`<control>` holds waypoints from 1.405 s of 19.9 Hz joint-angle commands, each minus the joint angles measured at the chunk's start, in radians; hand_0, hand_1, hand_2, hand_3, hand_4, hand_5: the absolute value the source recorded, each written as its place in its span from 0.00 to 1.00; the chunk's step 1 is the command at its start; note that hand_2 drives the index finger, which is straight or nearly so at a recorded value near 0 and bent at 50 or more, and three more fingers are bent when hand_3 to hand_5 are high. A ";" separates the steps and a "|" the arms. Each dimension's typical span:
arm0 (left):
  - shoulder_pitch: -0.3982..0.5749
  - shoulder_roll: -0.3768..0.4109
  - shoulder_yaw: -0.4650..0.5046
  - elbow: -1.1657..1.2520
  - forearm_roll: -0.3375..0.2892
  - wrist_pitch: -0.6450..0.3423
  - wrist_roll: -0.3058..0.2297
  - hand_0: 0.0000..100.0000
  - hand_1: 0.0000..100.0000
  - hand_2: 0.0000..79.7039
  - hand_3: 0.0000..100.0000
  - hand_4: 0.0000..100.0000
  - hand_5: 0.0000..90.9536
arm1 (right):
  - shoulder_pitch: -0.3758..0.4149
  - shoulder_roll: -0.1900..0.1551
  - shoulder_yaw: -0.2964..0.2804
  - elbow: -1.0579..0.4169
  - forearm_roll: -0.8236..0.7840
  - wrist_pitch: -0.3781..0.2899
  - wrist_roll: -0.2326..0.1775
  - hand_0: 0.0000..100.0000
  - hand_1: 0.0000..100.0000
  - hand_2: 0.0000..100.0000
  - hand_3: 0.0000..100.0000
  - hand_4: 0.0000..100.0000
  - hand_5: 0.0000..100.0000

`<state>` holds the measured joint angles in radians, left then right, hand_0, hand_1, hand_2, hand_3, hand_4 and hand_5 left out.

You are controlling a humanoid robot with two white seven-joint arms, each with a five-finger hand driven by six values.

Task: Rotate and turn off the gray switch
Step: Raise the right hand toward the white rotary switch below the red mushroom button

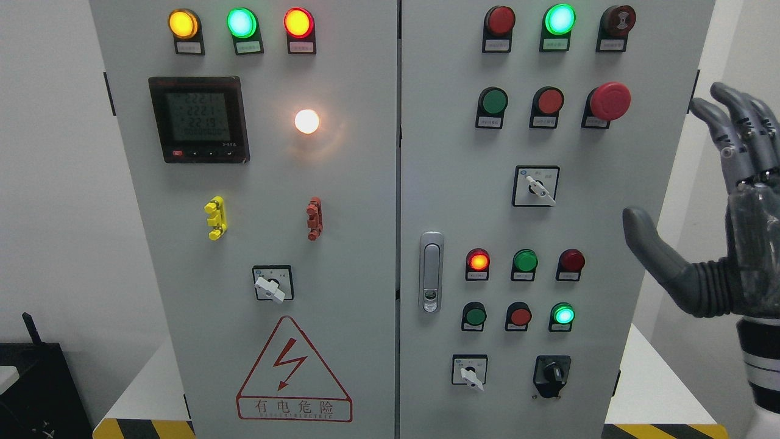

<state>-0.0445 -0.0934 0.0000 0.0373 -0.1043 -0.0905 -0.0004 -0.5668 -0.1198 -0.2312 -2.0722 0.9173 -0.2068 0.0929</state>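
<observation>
The gray switch (536, 187) sits right of centre in the frame on the cabinet's right door (439, 183); three similar knobs show lower down, so which one is meant is a judgement. The right hand (725, 201) stands at the right edge, upright, palm toward the cabinet, fingers spread, holding nothing, well apart from the switch. Recommended: move left, pinch the lever squarely, then rotate. The left hand is not visible.

From my feed the scene was bright and evenly lit, mostly sharp. The white lamp (306, 121) flared, casting warm glare on the cabinet (341, 201); its lit indicators bloomed slightly, shadows stayed soft.
</observation>
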 commanded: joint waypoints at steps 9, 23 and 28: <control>0.000 0.000 0.032 0.000 0.000 0.000 0.000 0.12 0.39 0.00 0.00 0.00 0.00 | -0.001 0.002 0.000 0.007 0.000 0.000 -0.001 0.27 0.19 0.00 0.02 0.00 0.00; 0.000 0.000 0.032 0.000 0.000 0.000 0.000 0.12 0.39 0.00 0.00 0.00 0.00 | -0.002 0.011 0.003 0.043 0.000 -0.002 -0.001 0.28 0.22 0.00 0.38 0.27 0.34; 0.000 0.000 0.032 0.000 0.000 0.000 0.000 0.12 0.39 0.00 0.00 0.00 0.00 | -0.016 0.045 0.010 0.063 0.000 0.000 -0.001 0.29 0.23 0.00 0.47 0.43 0.57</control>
<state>-0.0445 -0.0935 0.0000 0.0370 -0.1043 -0.0905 -0.0004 -0.5738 -0.1072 -0.2292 -2.0409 0.9173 -0.2086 0.0934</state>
